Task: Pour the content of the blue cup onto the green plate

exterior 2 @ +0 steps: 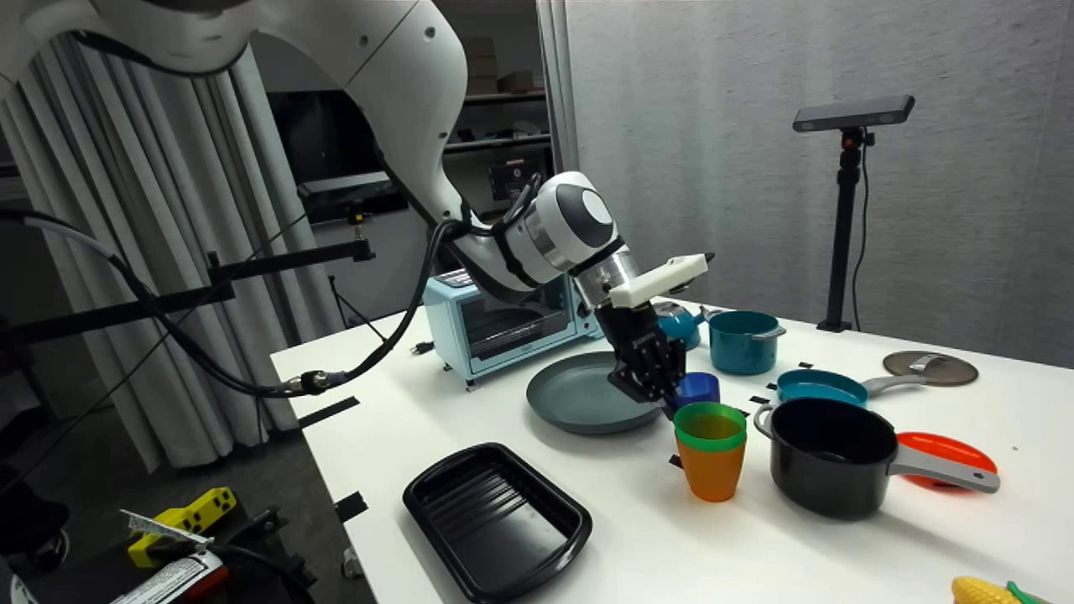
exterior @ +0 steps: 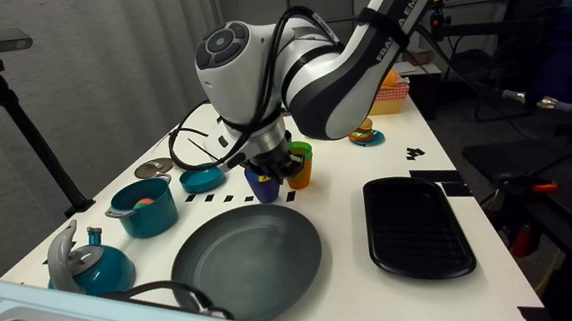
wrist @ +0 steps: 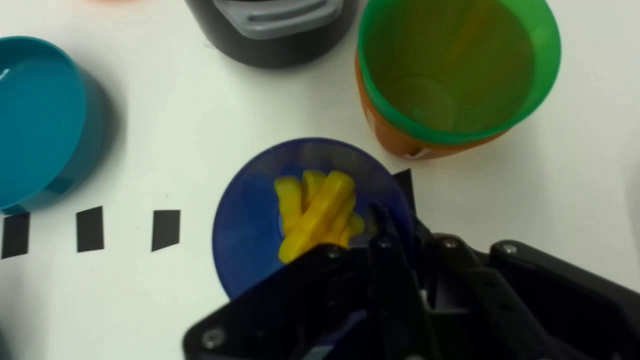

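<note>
Pincer: tips nearly together, pinching the wall of the blue cup, one finger inside the rim, the other outside.
Blue cup: centre of the wrist frame, mouth upward; whether its base touches the tabletop cannot be told.
Yellow pieces: heaped inside the blue cup, partly hidden behind the pincer.
Green plate: flat on the tabletop, lower centre of an exterior frame, just below the blue cup there.
Green cup: nested in the orange cup, near the blue cup, upper right of the wrist frame.
Black tray: lower right of an exterior frame, to the right of the green plate.
Teal pot: left of centre in an exterior frame, a small red-and-green thing inside.
Dark saucepan: lower right of an exterior frame, beside the orange cup.
</note>
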You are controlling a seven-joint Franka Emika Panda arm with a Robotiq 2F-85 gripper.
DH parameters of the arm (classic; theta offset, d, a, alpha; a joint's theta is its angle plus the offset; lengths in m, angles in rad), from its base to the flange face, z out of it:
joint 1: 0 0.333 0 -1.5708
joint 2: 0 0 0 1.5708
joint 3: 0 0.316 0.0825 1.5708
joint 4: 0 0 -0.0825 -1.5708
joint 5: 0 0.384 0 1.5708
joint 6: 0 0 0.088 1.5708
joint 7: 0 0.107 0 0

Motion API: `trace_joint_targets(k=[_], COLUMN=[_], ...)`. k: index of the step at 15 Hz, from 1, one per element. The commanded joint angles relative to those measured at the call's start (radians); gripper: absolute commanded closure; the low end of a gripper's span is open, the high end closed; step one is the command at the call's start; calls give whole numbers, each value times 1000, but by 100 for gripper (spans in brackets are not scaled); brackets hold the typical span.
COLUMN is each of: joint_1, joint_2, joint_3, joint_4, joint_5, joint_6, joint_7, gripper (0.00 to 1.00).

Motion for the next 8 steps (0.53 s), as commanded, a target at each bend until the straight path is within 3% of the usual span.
trace_joint_targets(k=[1, 8], joint_1=[7, 8], joint_2=[10, 17], joint_3=[-24, -45], joint_4=[-2, 6], joint_5=[-86, -268], joint_6=[80, 123], joint_7=[34, 59], gripper=[98, 98])
